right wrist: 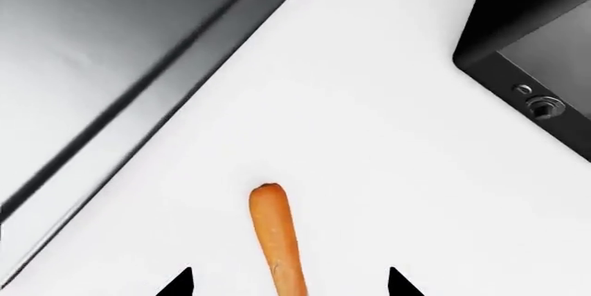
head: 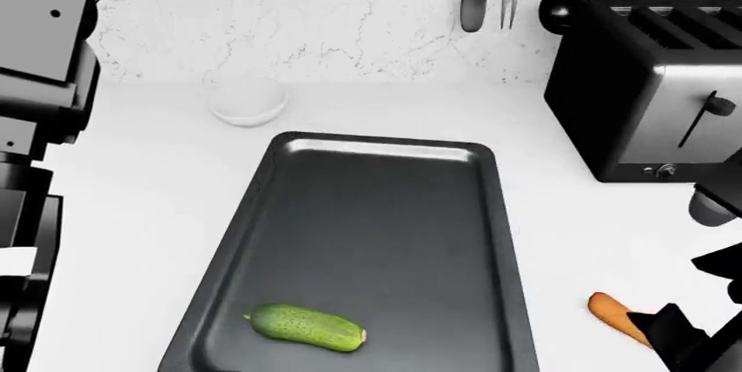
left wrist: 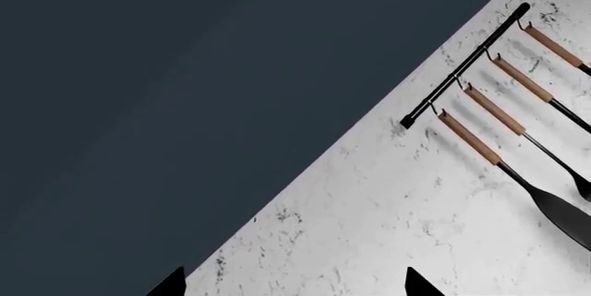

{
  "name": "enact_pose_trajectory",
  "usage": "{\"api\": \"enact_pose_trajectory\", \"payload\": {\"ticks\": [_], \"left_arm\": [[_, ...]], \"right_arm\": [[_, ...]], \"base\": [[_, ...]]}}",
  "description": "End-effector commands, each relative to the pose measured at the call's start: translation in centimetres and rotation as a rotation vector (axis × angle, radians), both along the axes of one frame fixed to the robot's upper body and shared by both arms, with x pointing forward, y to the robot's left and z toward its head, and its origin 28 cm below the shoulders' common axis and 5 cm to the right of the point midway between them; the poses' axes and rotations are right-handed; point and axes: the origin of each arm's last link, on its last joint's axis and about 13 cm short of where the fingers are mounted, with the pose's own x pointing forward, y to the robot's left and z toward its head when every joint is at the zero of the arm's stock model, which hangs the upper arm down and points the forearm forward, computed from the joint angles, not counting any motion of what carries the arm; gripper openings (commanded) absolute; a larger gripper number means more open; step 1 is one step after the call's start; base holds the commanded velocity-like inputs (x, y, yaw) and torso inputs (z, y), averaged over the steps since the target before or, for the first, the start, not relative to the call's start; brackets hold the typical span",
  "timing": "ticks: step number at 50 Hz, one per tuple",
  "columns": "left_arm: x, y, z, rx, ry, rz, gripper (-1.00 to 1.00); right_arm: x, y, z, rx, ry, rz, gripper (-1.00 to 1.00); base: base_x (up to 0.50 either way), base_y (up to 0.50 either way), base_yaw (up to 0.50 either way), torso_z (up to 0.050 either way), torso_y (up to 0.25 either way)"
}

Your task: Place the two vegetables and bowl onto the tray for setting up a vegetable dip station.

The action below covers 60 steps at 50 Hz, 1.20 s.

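The dark grey tray lies in the middle of the white counter. The green cucumber lies inside it near its front left corner. The white bowl stands on the counter behind the tray's far left corner. The orange carrot lies on the counter right of the tray. My right gripper is open, its fingertips on either side of the carrot and apart from it; it shows at the head view's lower right. My left gripper is open and empty, raised and facing the wall.
A black and steel toaster stands at the back right, close to the right arm; its corner shows in the right wrist view. Utensils hang from a black rail on the marble wall. The tray's rim runs beside the carrot.
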Motion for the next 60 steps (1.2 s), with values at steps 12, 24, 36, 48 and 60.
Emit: {"api": "enact_pose_trajectory", "payload": {"ticks": [12, 24, 36, 48, 60], "left_arm": [[-0.1, -0.2, 0.0, 0.004, -0.007, 0.001, 1.00], [-0.1, -0.1, -0.1, 0.002, -0.008, 0.006, 1.00], [-0.2, -0.1, 0.2, 0.002, -0.017, 0.008, 1.00], [-0.3, 0.1, 0.2, 0.001, -0.019, 0.013, 1.00], [-0.2, 0.0, 0.1, 0.000, -0.024, 0.009, 1.00]], "right_arm": [[3.4, -0.4, -4.2, -0.101, 0.038, 0.100, 1.00], [3.9, -0.6, -5.2, -0.103, 0.038, 0.103, 1.00], [3.6, -0.2, -5.6, -0.098, 0.071, 0.119, 1.00], [3.5, -0.5, -7.3, -0.113, 0.112, 0.111, 1.00], [4.7, 0.0, -5.0, -0.110, 0.054, 0.120, -1.00]], "base": [[0.00, 0.00, 0.00, 0.000, 0.000], [0.00, 0.00, 0.00, 0.000, 0.000], [0.00, 0.00, 0.00, 0.000, 0.000], [0.00, 0.00, 0.00, 0.000, 0.000], [0.00, 0.00, 0.00, 0.000, 0.000]]}}
